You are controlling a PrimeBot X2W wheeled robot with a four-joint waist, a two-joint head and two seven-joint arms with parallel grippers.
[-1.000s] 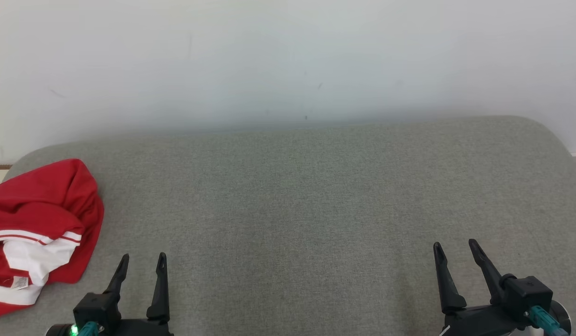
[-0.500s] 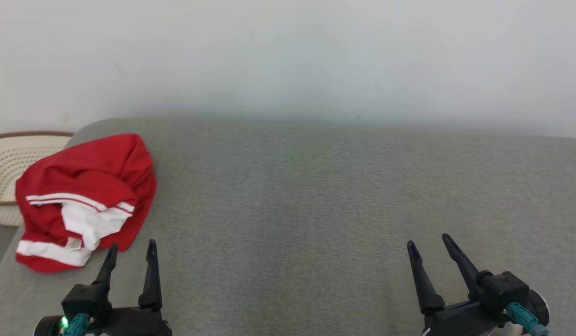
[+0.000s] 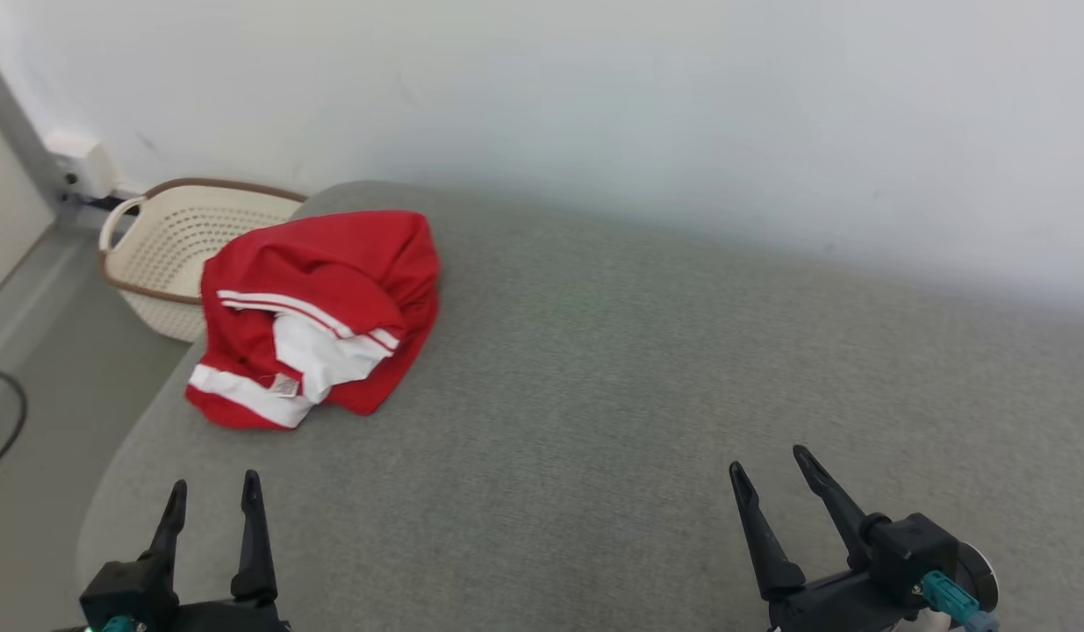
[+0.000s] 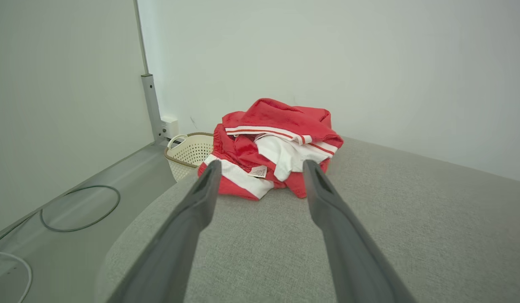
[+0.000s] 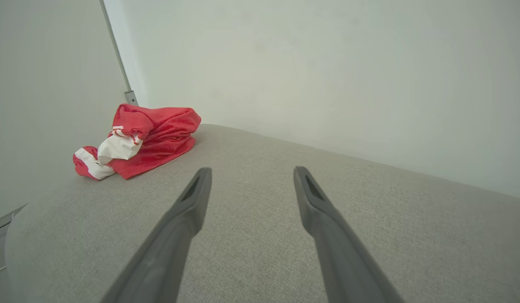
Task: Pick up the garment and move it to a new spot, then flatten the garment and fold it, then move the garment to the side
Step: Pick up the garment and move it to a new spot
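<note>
The head camera had swung left, bringing the crumpled red-and-white garment [image 3: 318, 307] fully into view at the far left corner of the bed [image 3: 594, 395], beside a basket [image 3: 168, 254]. The left gripper [image 3: 215, 480] and right gripper [image 3: 768, 459] hung empty, jaws wide, so pickup had likely not begun.

Matt red cloth garment [image 3: 322, 303], woven grey upholstery [image 3: 612, 395] — perforated plastic basket [image 3: 177, 250]
</note>
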